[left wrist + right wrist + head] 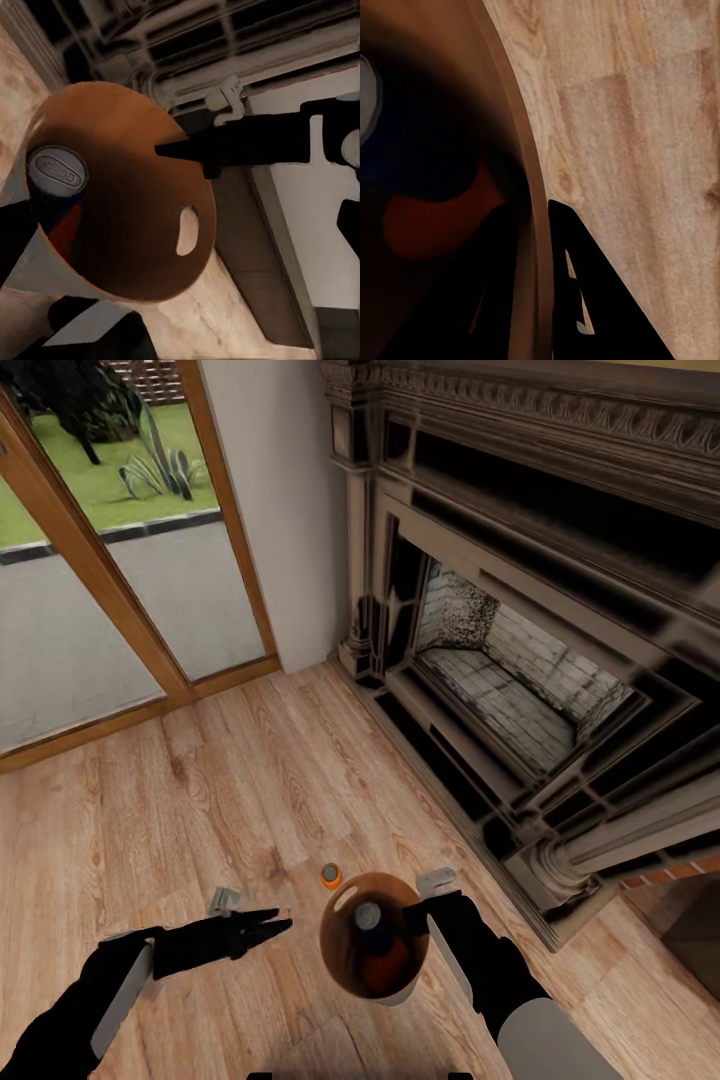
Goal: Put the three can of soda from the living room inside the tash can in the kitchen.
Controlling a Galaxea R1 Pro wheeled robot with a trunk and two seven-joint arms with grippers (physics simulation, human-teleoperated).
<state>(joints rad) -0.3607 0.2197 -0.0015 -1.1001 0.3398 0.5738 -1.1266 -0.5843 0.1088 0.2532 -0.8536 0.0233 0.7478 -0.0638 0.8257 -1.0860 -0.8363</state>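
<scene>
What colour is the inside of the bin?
Glossy brown, best seen in the left wrist view: the tash can.

A home living room: fireplace (520, 660), wood floor (250, 780), garden doors (110, 560).

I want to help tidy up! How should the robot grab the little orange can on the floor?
The orange can stands upright on the wood floor, just beyond the bin. Probably best: grip its round side wall around the middle, left gripper coming in level from the left, where the floor is open.
</scene>
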